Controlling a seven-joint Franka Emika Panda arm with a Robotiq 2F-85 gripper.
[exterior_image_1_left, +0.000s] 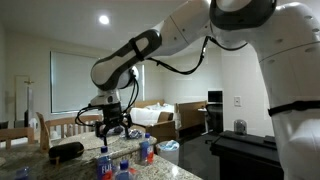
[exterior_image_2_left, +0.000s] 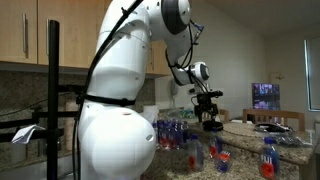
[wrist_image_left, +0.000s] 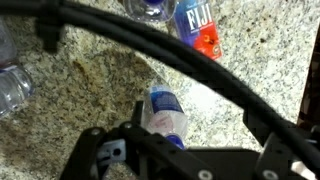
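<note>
The black end effector (exterior_image_1_left: 112, 128) is hovering released, fingers spread, above the speckled granite desk (wrist_image_left: 80, 90). In the wrist view, a clear plastic water bottle with a blue label (wrist_image_left: 166, 112) is standing upright beneath it. A red-and-blue Fiji bottle (wrist_image_left: 198, 28) is standing nearby. In an exterior view, blue-capped upright bottles (exterior_image_1_left: 146, 150) are standing near the desk's edge.

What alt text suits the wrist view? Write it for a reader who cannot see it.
A clear plastic water bottle with a blue label stands on a speckled granite counter, just above the dark tool. A black cable crosses the frame, and a red-and-blue Fiji bottle stands at the top.
</note>
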